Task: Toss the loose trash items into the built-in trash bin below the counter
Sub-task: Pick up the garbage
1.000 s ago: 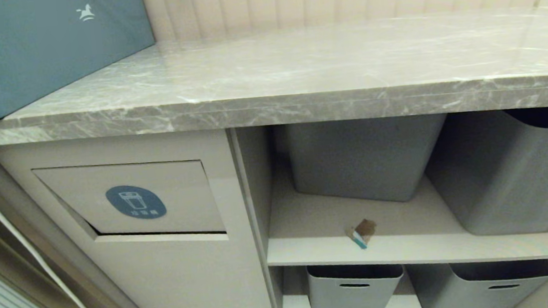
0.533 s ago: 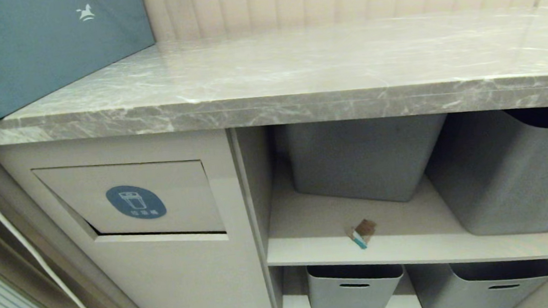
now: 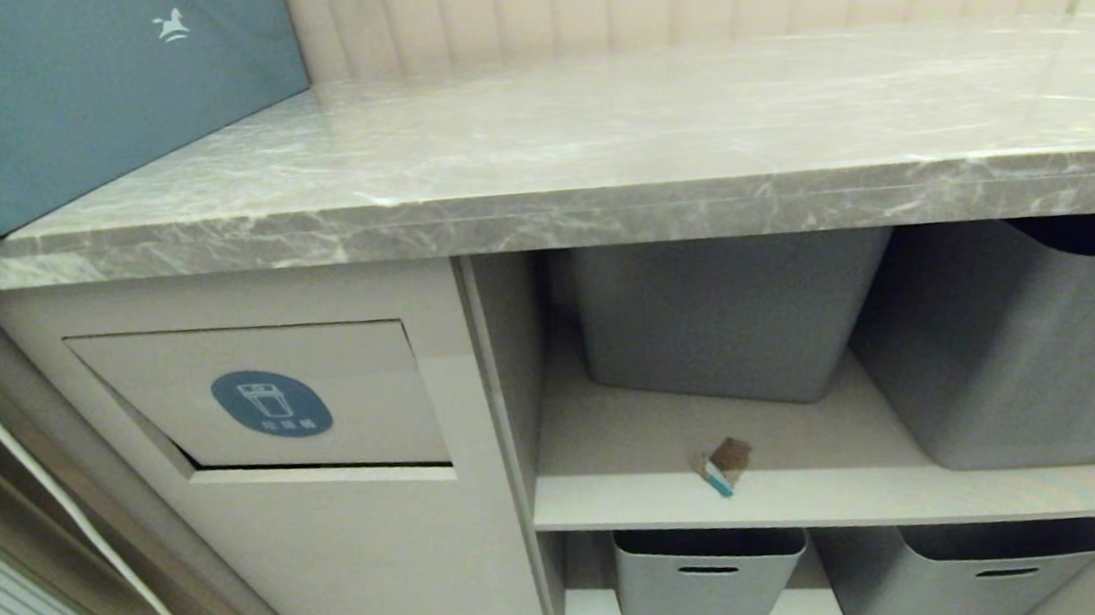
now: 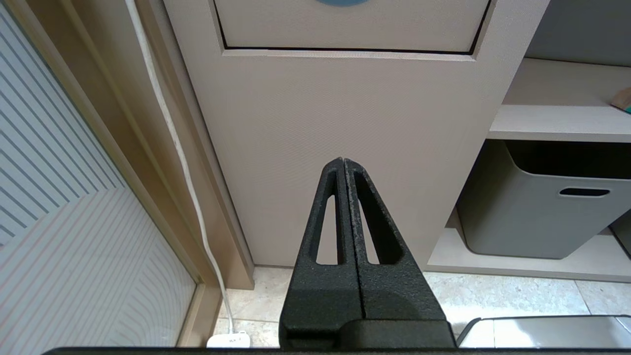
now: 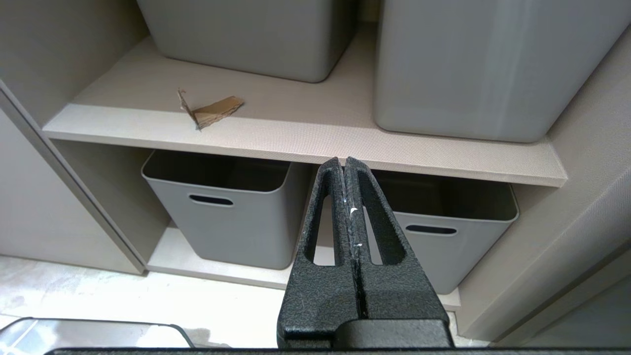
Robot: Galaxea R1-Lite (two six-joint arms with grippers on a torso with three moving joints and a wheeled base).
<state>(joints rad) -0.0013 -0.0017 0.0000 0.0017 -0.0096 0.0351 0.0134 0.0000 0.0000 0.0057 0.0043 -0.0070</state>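
Note:
One small brown cardboard scrap with a teal edge (image 3: pixel 722 464) lies near the front of the upper open shelf (image 3: pixel 828 506); the same scrap (image 5: pixel 212 111) shows in the right wrist view. The built-in trash bin (image 3: pixel 265 400) is the beige flap with a blue oval sticker, left of the shelves, under the grey marble counter (image 3: pixel 599 212). Its flap hangs slightly ajar. My left gripper (image 4: pixel 343 162) is shut and empty, low before the cabinet front (image 4: pixel 345 123) below the flap. My right gripper (image 5: pixel 343 161) is nearly shut, with a thin clear item between its fingers, below and in front of the shelf edge. Neither arm shows in the head view.
Two grey tubs (image 3: pixel 729 315) (image 3: pixel 1043 340) stand at the back of the upper shelf and two more (image 3: pixel 704 579) (image 3: pixel 965 574) on the lower one. A teal bag (image 3: pixel 75 92) sits on the counter's left end. A white cable (image 4: pixel 167 123) runs down the left wall to the floor.

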